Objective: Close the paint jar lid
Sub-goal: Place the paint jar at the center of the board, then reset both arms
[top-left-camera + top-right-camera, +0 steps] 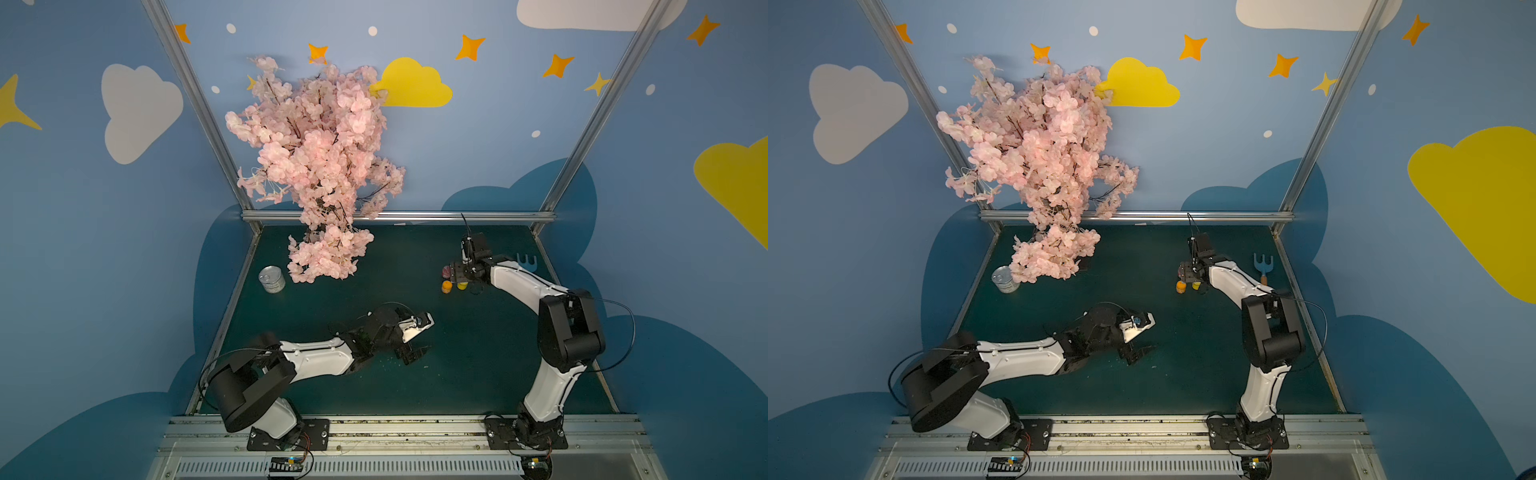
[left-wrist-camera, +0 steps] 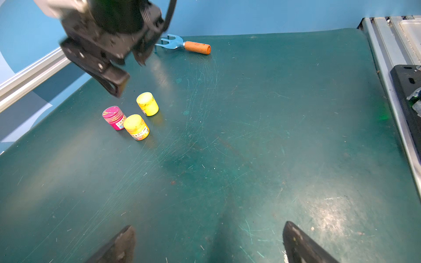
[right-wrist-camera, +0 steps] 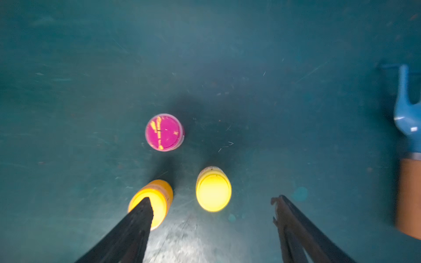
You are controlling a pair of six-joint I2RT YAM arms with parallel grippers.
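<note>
The right wrist view looks straight down on three paint jars standing close together on the green tabletop: a pink jar with yellow smears on its lid, an orange jar and a yellow jar. Those smears are clear nowhere else. Only the left wrist view shows the jars' sides and labels, the ribbed edge of the pink lid, and the full orange handle of the garden fork, which lies well apart from them. In both top views the jars are tiny spots under the right arm's tip. The right pincer hangs above the jars pointing down, jaws spread wide and holding nothing. The left arm stretches low across the front, and the left pincer is likewise spread apart over bare tabletop, well away from the jars
</note>
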